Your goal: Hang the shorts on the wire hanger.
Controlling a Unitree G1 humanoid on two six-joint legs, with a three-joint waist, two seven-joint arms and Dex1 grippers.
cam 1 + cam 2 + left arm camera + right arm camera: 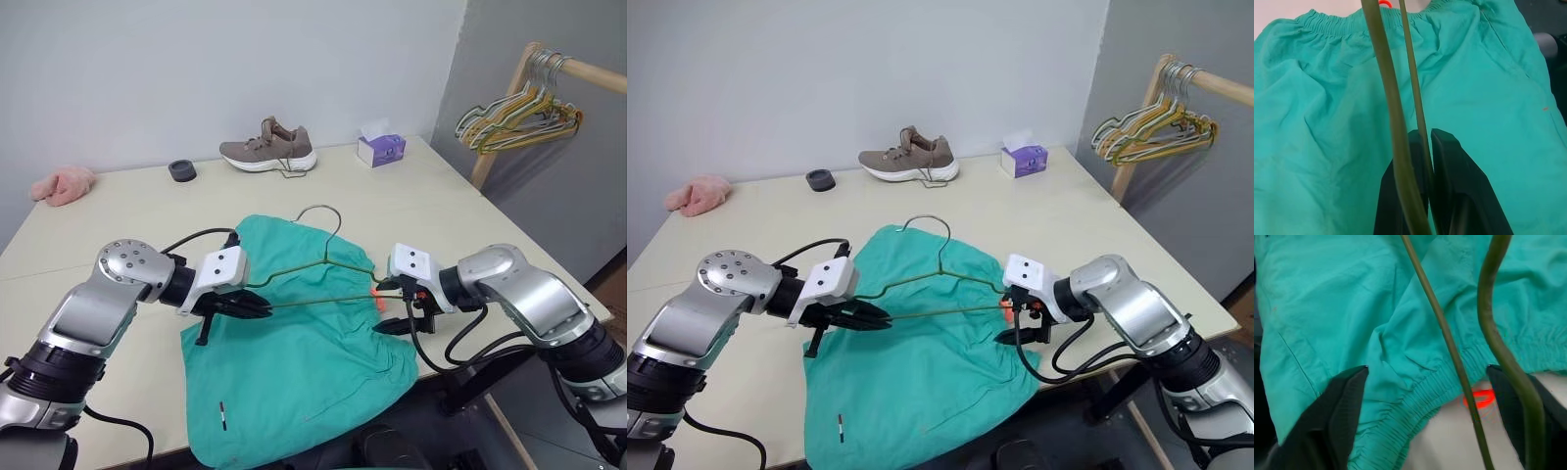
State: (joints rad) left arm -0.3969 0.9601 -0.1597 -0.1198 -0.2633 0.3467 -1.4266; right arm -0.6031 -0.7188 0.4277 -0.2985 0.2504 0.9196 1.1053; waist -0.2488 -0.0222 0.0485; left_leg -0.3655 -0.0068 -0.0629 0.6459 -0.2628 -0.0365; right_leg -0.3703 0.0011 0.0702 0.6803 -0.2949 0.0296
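My left gripper (257,306) pinches the wire hanger (323,266); right gripper (1425,421) wide over shorts (294,372) on beige table (411,206), grey walls.

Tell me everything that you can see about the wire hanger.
The wire hanger is one thin, bare, dark olive wire bent into a triangle with a curved hook at its top. It lies above the teal shorts on the table, its hook toward the far wall. The left gripper is shut on its left corner. Its right corner passes between the open fingers of the right gripper, by the orange drawstring.
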